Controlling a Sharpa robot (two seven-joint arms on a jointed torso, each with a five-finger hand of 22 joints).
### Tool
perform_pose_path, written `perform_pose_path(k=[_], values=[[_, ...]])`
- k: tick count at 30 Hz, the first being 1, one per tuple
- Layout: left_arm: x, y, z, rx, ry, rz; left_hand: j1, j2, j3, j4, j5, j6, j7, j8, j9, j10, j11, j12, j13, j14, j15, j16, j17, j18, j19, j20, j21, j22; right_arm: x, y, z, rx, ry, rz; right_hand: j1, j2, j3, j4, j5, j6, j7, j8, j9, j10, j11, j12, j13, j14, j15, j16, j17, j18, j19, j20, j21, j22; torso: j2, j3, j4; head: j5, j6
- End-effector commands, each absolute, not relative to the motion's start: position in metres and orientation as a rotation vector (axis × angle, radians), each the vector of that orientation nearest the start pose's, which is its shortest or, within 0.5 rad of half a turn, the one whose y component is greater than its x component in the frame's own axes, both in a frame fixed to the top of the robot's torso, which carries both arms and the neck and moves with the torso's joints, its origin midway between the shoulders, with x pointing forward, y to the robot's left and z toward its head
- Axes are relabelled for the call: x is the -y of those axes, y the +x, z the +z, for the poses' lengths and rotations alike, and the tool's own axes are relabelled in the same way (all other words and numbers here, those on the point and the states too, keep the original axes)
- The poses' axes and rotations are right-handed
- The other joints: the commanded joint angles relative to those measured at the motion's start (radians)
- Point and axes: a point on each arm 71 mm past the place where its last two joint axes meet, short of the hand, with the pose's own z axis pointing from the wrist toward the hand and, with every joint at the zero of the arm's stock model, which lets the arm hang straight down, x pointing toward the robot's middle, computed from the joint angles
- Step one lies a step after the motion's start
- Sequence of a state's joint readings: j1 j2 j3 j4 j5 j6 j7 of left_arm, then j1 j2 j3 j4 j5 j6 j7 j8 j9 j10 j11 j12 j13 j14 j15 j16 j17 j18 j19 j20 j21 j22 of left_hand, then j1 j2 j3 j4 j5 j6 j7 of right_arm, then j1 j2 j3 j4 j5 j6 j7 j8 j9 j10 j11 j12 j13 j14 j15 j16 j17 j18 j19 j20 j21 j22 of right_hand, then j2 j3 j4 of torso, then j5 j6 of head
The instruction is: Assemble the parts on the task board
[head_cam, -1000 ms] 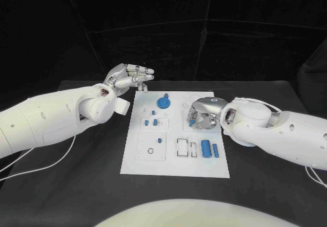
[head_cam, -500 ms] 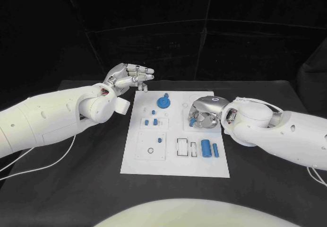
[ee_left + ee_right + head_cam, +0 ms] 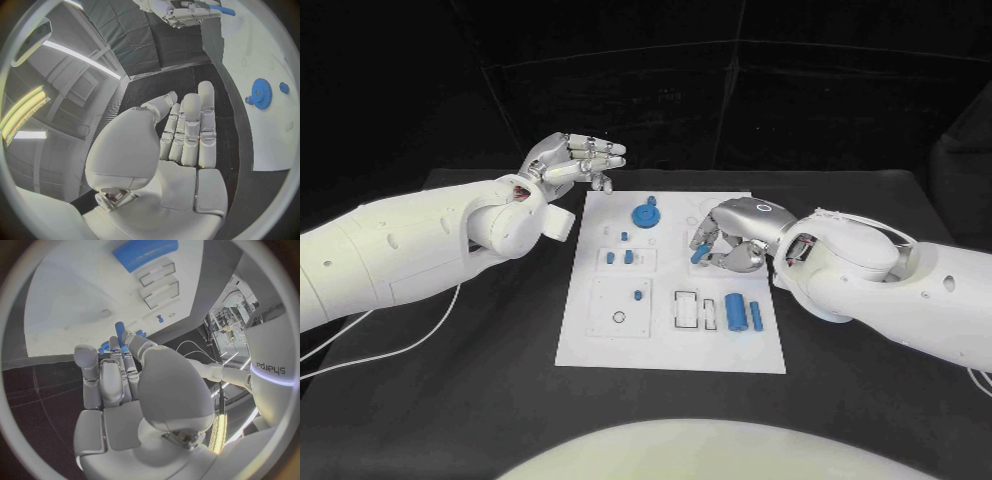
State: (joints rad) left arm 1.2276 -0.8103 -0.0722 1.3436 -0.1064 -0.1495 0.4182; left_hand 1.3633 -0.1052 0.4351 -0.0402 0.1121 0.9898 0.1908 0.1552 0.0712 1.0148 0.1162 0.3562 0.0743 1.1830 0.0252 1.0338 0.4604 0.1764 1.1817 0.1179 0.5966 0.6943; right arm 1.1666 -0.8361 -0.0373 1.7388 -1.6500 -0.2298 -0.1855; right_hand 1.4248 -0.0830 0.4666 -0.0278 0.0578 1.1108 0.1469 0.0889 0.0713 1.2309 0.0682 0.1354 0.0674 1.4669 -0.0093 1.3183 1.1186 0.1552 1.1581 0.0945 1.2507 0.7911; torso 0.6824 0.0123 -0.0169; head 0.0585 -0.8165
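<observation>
Head view: right hand (image 3: 730, 240) has lifted a little and rolled since half a second ago, and a blue peg (image 3: 700, 254) now sticks out from its fingers toward the board's centre; earlier the blue was tucked under the palm, so the pick looks done and the peg is clear of the board (image 3: 672, 345). Left hand (image 3: 570, 160) is unchanged, hovering off the board's far left corner, fingers curled in, holding nothing. Other parts haven't shifted: gear (image 3: 646, 216) at the far end, small pegs (image 3: 629, 258) mid-left, ring (image 3: 617, 319) near left, cylinder (image 3: 734, 312) and a slimmer pin (image 3: 756, 318) near right, beside empty slots (image 3: 687, 311). Left wrist view: left hand (image 3: 181, 145) has fingers side by side, bent loosely, nothing in them; gear (image 3: 260, 93) on the board (image 3: 275, 135) beyond; across the board the right hand (image 3: 187, 14) holds the peg (image 3: 226, 11), which points out sideways. Right wrist view: right hand (image 3: 134, 390) pinches the peg (image 3: 120, 335) between thumb and fingertips, peg raised above the board (image 3: 69, 305), apart from it; cylinder (image 3: 145, 252) and slots (image 3: 159, 282) lie beyond. Judgement: grasp step finished, next is carrying the peg to its hole; which hole I can't tell.
</observation>
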Motion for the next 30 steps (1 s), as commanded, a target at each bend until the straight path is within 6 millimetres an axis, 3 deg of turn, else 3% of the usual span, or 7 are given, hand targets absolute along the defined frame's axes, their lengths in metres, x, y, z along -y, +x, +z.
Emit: perform_pose_path(k=[1, 10, 17, 30], values=[[-0.237, 0.519, -0.182, -1.46, -0.957, -1.554, -0.006, 0.004, -0.005, -0.003, 0.003, -0.005, 0.0, 0.006, -0.002, -0.005, -0.001, 0.004, -0.001, -0.006, 0.0, -0.002, -0.001, 0.006, -0.006, 0.003, -0.004, -0.001, 0.122, 0.422, -0.174, -1.642, -0.371, 0.814, -0.013, 0.0, 0.008, 0.0, 0.0, 0.0, 0.003, -0.003, -0.001, 0.001, 0.006, -0.006, -0.001, 0.031, 0.001, 0.004, 0.001, -0.014, 0.005, 0.004, 0.004, 0.001, 0.0, -0.0004, 0.001, 0.003, 0.0], [-0.235, 0.519, -0.182, -1.463, -0.954, -1.56, -0.006, 0.004, -0.005, -0.003, 0.003, -0.005, 0.0, 0.006, -0.002, -0.005, -0.001, 0.004, -0.001, -0.006, 0.0, -0.002, -0.001, 0.006, -0.006, 0.003, -0.004, -0.001, 0.069, 0.413, -0.177, -1.642, -0.468, 0.944, -0.014, -0.001, 0.013, -0.002, 0.005, -0.002, 0.004, -0.006, -0.001, 0.0, 0.006, -0.011, -0.001, 0.03, 0.002, 0.003, -0.002, -0.013, 0.002, 0.004, 0.003, -0.003, 0.001, -0.0004, 0.0032, 0.017, -0.006], [-0.233, 0.519, -0.182, -1.464, -0.953, -1.562, -0.006, 0.004, -0.005, -0.003, 0.003, -0.005, 0.0, 0.006, -0.002, -0.005, -0.001, 0.004, -0.001, -0.006, 0.0, -0.002, -0.001, 0.006, -0.006, 0.003, -0.004, -0.001, 0.039, 0.404, -0.19, -1.669, -0.549, 1.012, -0.016, -0.003, 0.016, -0.004, 0.009, -0.004, 0.005, -0.009, -0.002, -0.002, 0.008, -0.016, -0.001, 0.029, 0.003, 0.001, -0.006, -0.012, -0.001, 0.005, 0.002, -0.006, 0.002, -0.0004, 0.0006, 0.029, -0.009], [-0.23, 0.519, -0.181, -1.467, -0.951, -1.568, -0.005, 0.005, -0.006, -0.006, 0.002, -0.007, 0.001, 0.008, -0.002, -0.008, 0.0, 0.008, -0.002, -0.007, 0.0, -0.001, -0.004, 0.006, -0.007, 0.003, -0.005, -0.002, 0.019, 0.396, -0.217, -1.757, -0.643, 1.021, -0.022, -0.007, 0.018, -0.006, 0.017, -0.007, 0.007, -0.012, -0.003, -0.003, 0.01, -0.022, -0.001, 0.028, 0.004, -0.001, -0.011, -0.012, -0.005, 0.007, 0.001, -0.01, 0.002, 0.0013, 0.0007, 0.043, -0.02]])
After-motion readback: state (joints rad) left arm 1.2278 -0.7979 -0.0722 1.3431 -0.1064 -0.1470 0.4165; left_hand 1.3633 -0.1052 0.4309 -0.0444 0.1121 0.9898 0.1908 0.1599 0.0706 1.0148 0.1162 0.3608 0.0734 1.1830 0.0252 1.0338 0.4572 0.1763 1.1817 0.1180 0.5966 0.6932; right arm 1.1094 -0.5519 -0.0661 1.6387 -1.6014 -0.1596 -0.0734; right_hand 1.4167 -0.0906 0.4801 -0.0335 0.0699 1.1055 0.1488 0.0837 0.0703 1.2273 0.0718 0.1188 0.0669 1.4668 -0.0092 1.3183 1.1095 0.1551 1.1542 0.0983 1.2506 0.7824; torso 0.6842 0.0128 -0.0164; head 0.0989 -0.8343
